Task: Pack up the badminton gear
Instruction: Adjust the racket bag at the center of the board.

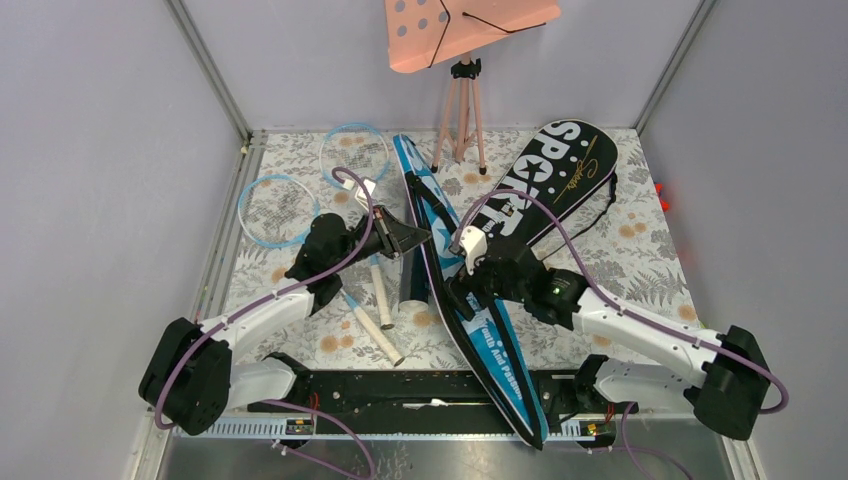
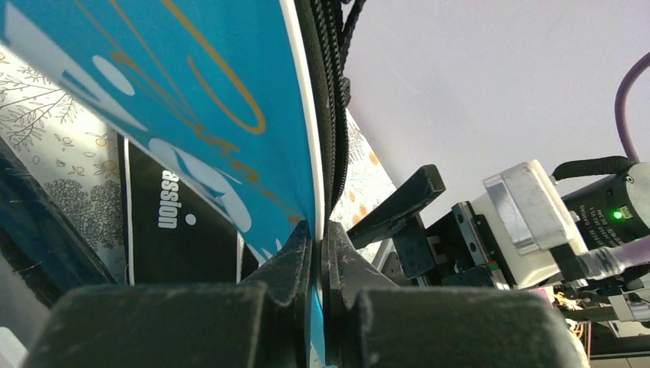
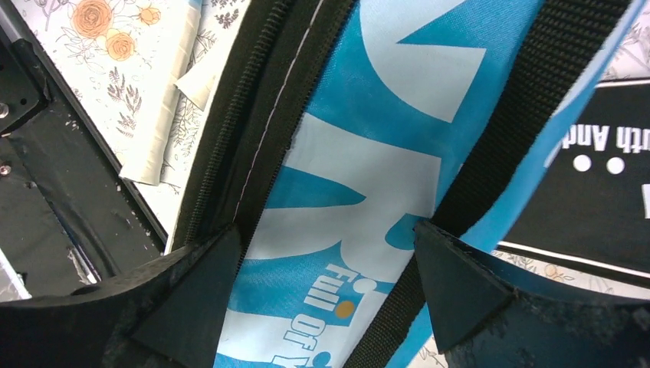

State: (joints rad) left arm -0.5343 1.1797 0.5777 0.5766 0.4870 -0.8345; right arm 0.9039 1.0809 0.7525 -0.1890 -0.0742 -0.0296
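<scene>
The left claw (image 2: 320, 234) pinches the blue bag (image 2: 176, 84) by its rim. The right claw (image 3: 326, 238) is spread over it. Probably light, floppy.

Floral table (image 1: 655, 265): rackets (image 1: 275, 208), blue bag (image 1: 485, 345), black bag (image 1: 560, 180), tripod (image 1: 460, 120).

Left arm (image 1: 255, 315) and right arm (image 1: 640, 335): white shells, chunky black joints, a purple cable (image 2: 622, 115) looping along each. Fingers (image 3: 192, 291) are matte black wedges, kinda scuffed. Tiny green LED (image 2: 618, 215) glows on the right one.
</scene>
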